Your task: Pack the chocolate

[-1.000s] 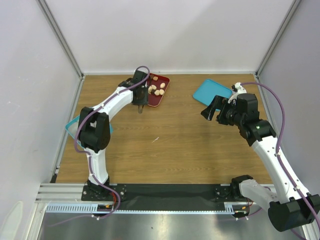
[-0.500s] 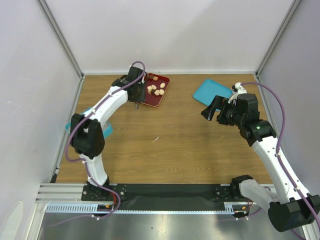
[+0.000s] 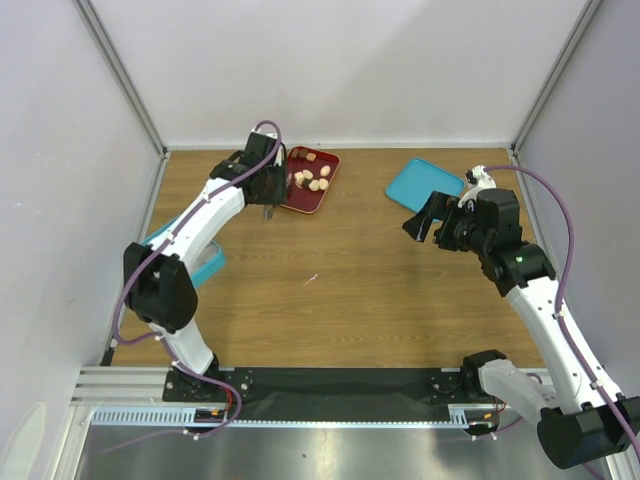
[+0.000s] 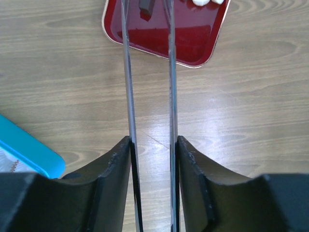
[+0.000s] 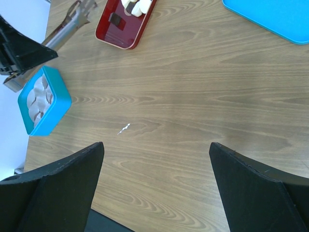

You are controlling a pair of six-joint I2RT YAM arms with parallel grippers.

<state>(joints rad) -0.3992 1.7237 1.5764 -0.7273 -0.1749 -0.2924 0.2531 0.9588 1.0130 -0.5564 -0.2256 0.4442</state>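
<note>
Several pale chocolate pieces [image 3: 315,180] lie around the middle of the red tray [image 3: 305,202]; the right wrist view shows them as well [image 5: 136,6]. One dark piece [image 4: 146,5] lies in the tray [image 4: 193,38], seen between the blades of the metal tongs [image 4: 129,72]. My left gripper [image 4: 150,140] is shut on the tongs, which reach to the tray's near-left edge [image 3: 268,208]. Whether the tong tips touch the dark piece is unclear. My right gripper [image 5: 155,147] is open and empty above bare wood at the right [image 3: 425,220].
A teal box [image 5: 43,99] with paper cups sits at the left edge of the table, partly under the left arm [image 3: 208,265]. A flat teal lid [image 3: 425,185] lies at the back right. A small white scrap [image 3: 312,279] lies mid-table.
My left arm has swung leftward and the tongs have shifted a little left along the tray's near edge. The right arm has not moved.
</note>
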